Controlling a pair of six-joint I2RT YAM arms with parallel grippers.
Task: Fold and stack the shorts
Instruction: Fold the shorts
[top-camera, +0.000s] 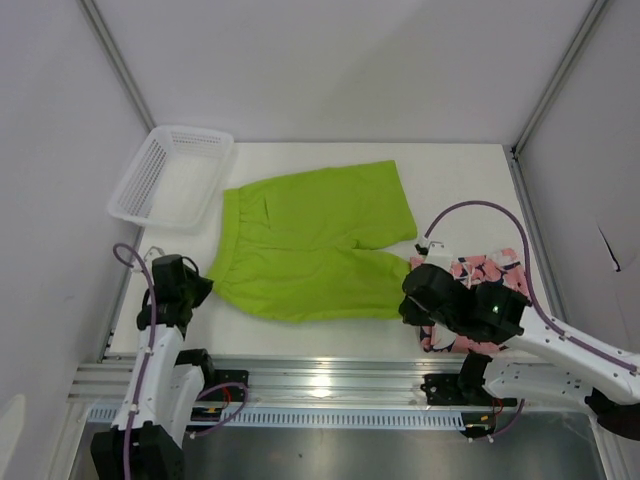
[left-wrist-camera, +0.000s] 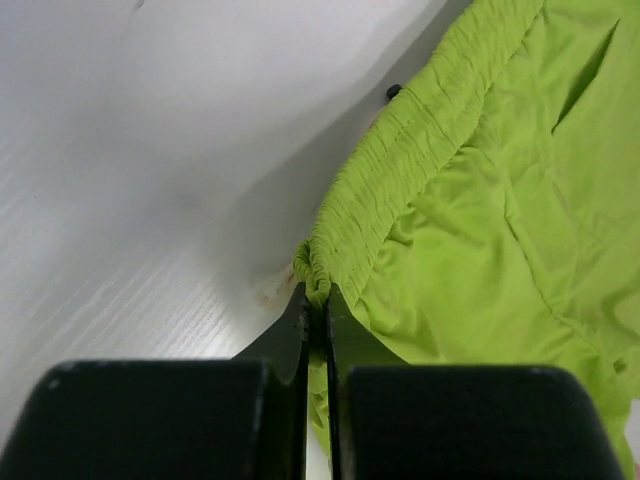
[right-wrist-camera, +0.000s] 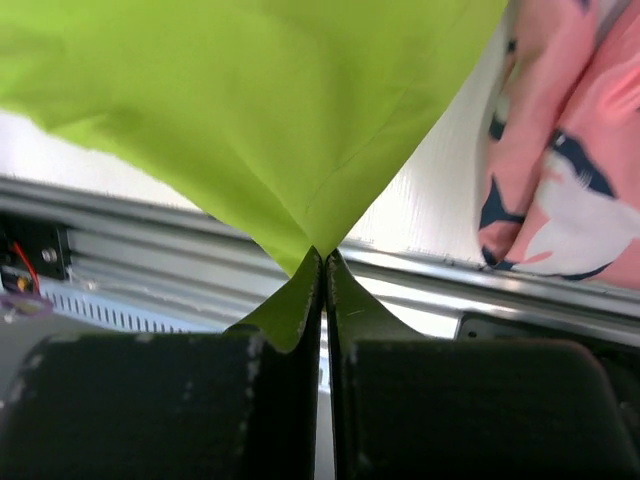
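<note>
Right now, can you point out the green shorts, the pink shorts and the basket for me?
green shorts (top-camera: 310, 235): top view, middle of the fabric.
pink shorts (top-camera: 495, 268): top view, uncovered printed fabric.
basket (top-camera: 140, 175): top view, its left mesh wall.

You have bare table (top-camera: 455, 180) along the far edge and in the far-right corner, beyond the lime green shorts (top-camera: 310, 240) spread over the middle. The white basket (top-camera: 192, 133) takes the far-left corner, just beside the waistband. The pink shorts (top-camera: 492, 268) fill the near right, just beside the green leg. Walls (top-camera: 330, 70) shut you in left, far and right; a metal rail (top-camera: 330, 375) lines the near edge.
</note>
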